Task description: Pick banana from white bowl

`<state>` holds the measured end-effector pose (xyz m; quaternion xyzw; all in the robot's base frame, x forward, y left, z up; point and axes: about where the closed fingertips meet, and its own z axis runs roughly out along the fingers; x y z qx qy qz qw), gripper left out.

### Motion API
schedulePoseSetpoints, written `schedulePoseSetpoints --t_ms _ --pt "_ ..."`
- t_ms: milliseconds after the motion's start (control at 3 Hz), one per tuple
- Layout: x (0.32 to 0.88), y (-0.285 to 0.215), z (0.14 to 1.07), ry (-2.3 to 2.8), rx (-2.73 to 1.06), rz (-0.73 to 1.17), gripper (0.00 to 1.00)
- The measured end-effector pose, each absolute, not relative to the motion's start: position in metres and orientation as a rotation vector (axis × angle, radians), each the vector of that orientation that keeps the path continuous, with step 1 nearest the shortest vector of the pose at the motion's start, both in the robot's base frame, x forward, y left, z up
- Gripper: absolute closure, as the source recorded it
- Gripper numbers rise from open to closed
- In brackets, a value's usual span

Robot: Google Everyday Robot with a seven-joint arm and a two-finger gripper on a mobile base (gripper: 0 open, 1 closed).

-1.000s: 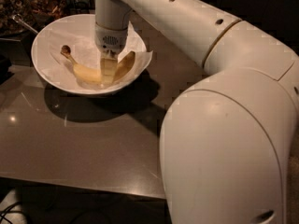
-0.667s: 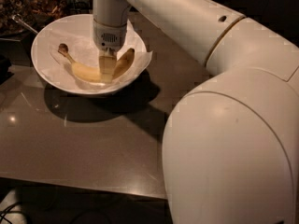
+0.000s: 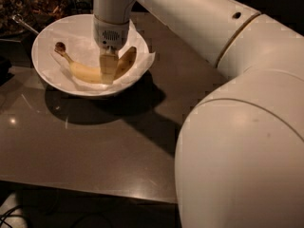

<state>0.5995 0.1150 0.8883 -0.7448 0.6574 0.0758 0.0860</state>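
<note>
The curved yellow banana (image 3: 83,73) is in the white bowl (image 3: 40,73) at the upper left of the table, its dark brown stem tip pointing to the bowl's left side. The bowl is lined with crumpled white paper. My gripper (image 3: 108,72) hangs straight down from the white wrist into the bowl, right at the middle of the banana and covering that part of it. The banana is being lifted off the paper.
A dark dish of brown food (image 3: 28,6) with a metal utensil handle (image 3: 23,24) stands behind the bowl at the top left. The brown tabletop (image 3: 95,146) ends at a front edge near the bottom. My bulky white arm (image 3: 237,127) fills the right side.
The gripper has risen slightly, holding the banana's middle. The arm's big foreground segment has shifted a little to the right. The bowl has not moved, but the banana has shifted slightly.
</note>
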Motion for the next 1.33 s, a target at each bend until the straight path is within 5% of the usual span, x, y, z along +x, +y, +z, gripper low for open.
schedulePoseSetpoints --t_ms 1333 --pt "0.499 0.089 0.942 1.863 -2.165 0.145 1.0"
